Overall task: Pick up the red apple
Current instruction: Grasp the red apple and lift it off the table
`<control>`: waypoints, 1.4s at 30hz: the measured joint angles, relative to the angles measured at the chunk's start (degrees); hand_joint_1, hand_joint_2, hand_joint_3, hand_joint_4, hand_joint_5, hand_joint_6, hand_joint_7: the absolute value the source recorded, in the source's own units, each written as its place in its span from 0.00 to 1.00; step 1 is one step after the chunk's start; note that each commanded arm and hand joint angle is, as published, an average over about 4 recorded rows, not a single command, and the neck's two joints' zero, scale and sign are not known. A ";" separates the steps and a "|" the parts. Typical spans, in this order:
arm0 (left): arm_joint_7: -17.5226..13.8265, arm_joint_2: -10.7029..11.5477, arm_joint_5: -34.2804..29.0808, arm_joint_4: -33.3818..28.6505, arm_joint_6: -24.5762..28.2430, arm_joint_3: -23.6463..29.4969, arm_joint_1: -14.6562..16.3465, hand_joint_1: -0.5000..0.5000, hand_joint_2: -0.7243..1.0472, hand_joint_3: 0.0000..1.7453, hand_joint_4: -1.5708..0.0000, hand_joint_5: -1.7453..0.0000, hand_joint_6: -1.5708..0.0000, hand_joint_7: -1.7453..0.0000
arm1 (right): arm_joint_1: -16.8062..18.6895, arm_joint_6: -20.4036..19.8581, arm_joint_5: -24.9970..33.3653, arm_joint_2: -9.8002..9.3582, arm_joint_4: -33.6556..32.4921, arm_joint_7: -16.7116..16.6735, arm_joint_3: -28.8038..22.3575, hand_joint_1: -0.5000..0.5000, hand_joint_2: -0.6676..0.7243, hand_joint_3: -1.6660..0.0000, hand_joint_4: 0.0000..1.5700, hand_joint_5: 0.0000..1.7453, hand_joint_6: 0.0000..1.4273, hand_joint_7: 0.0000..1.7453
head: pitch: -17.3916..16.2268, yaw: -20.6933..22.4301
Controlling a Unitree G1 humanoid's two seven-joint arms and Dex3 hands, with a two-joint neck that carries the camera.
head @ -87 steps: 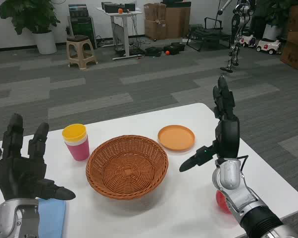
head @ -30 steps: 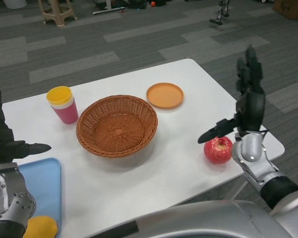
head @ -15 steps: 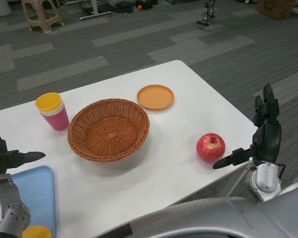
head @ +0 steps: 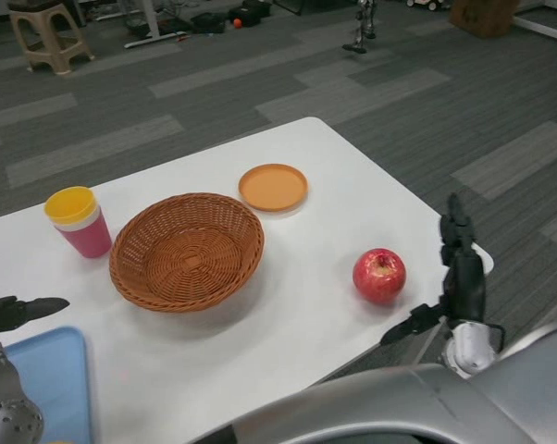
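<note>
The red apple point(head: 379, 276) stands upright on the white table point(head: 306, 240) near its right front corner. My right hand point(head: 456, 273) is just to the right of the apple, at the table's edge, fingers straight up and thumb stretched out low toward the table; it holds nothing and does not touch the apple. Only a bit of my left hand point(head: 10, 311) shows at the far left edge, one finger pointing right, with nothing in it.
A brown wicker basket point(head: 187, 250) sits mid-table, left of the apple. An orange plate point(head: 273, 187) lies behind it to the right. A pink cup with a yellow cup stacked in it point(head: 78, 222) stands at the left. A blue tray point(head: 47, 379) lies at the front left.
The camera has tilted down and turned right, so the whole scene shifted left. My right hand has dropped lower and now stands beside the apple at the table's edge.
</note>
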 measured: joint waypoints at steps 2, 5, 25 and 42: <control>0.01 0.00 0.00 0.01 -0.03 -0.09 -0.10 0.22 0.25 0.00 1.00 0.59 1.00 0.88 | -2.58 0.06 0.02 0.35 3.14 1.94 0.44 0.04 0.88 1.00 0.00 0.00 0.00 0.00 | 0.32 -0.61; 0.01 0.01 -0.01 0.02 -0.07 -0.14 -0.18 0.22 0.25 0.00 1.00 0.59 1.00 0.88 | -5.78 0.06 0.34 0.93 6.57 4.01 0.61 0.04 0.91 1.00 0.00 0.00 0.00 0.00 | 0.89 -1.32; 0.08 -0.21 0.07 0.08 -0.24 0.05 -0.28 0.24 0.24 0.00 1.00 0.57 1.00 0.88 | -20.72 0.18 1.14 2.05 30.12 9.24 1.36 0.03 0.95 1.00 0.08 0.00 0.00 0.00 | 1.30 -3.50; 0.08 -0.61 0.15 -0.43 -0.23 -0.05 -0.23 0.24 0.25 0.00 1.00 0.59 1.00 0.88 | -21.24 0.20 1.11 2.36 33.50 9.87 7.16 0.04 0.88 1.00 0.10 0.00 0.00 0.00 | 2.91 -3.80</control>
